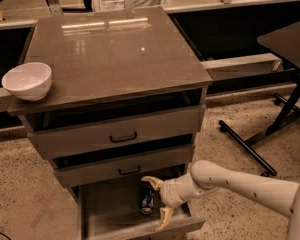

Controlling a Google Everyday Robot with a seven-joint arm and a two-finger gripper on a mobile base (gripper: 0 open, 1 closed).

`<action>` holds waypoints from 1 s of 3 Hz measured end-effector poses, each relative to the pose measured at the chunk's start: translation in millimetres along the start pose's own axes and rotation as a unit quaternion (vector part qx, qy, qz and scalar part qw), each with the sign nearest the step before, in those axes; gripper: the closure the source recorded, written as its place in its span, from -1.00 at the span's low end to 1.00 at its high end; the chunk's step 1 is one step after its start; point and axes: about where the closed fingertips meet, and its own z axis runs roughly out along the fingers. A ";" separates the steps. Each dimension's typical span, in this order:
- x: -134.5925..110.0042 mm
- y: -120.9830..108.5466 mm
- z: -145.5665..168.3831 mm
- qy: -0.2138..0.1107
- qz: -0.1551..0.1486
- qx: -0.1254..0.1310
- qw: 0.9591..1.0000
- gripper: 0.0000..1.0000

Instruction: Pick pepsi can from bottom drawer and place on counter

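Observation:
The pepsi can lies on its side on the floor of the open bottom drawer, toward its right side. My gripper reaches into the drawer from the right. Its yellowish fingers are spread open, one behind the can and one in front of it, with the can just left of them. Nothing is held. The counter is the glossy grey-brown slab on top of the cabinet.
A white bowl sits at the counter's front left corner. Two closed drawer fronts with black handles lie above the open drawer. A dark table with black legs stands to the right on the speckled floor.

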 end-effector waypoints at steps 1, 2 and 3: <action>44.0 -2.3 28.6 -0.034 0.044 -0.024 0.998 -1.00; 93.3 -10.3 57.3 -0.052 0.079 -0.010 0.995 -1.00; 126.2 -16.7 68.0 -0.043 0.113 0.034 0.992 -1.00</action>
